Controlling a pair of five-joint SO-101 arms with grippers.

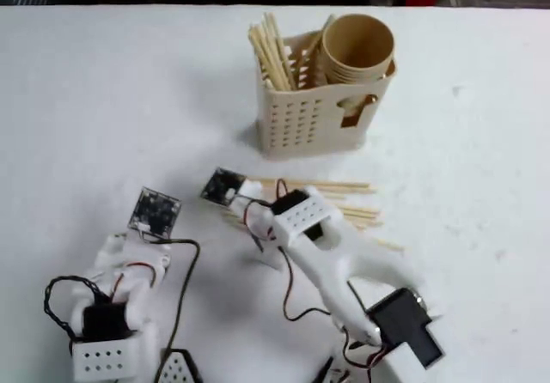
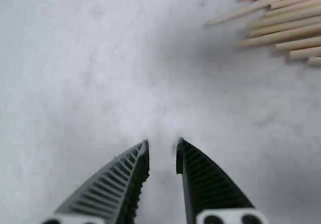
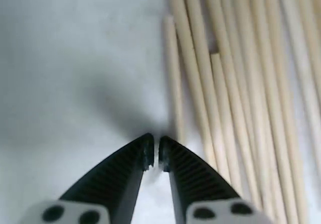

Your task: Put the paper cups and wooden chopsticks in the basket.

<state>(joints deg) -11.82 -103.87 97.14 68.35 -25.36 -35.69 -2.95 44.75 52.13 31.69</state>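
Observation:
The cream perforated basket (image 1: 309, 121) stands at the back of the table. It holds a stack of paper cups (image 1: 357, 48) and a bundle of wooden chopsticks (image 1: 273, 48). Several loose chopsticks (image 1: 352, 203) lie flat on the table in front of it. My right gripper (image 3: 156, 156) is shut with nothing in it, its tips low over the table just beside the ends of these chopsticks (image 3: 225, 93). My left gripper (image 2: 161, 143) hangs over bare table with a narrow gap between its fingers. The chopstick ends (image 2: 281, 23) lie well off to its side.
The white table (image 1: 103, 100) has free room on the left and far right. The right arm (image 1: 344, 263) stretches from the front edge toward the chopsticks, and the left arm (image 1: 120, 288) sits folded at the front left. Loose cables trail beside both bases.

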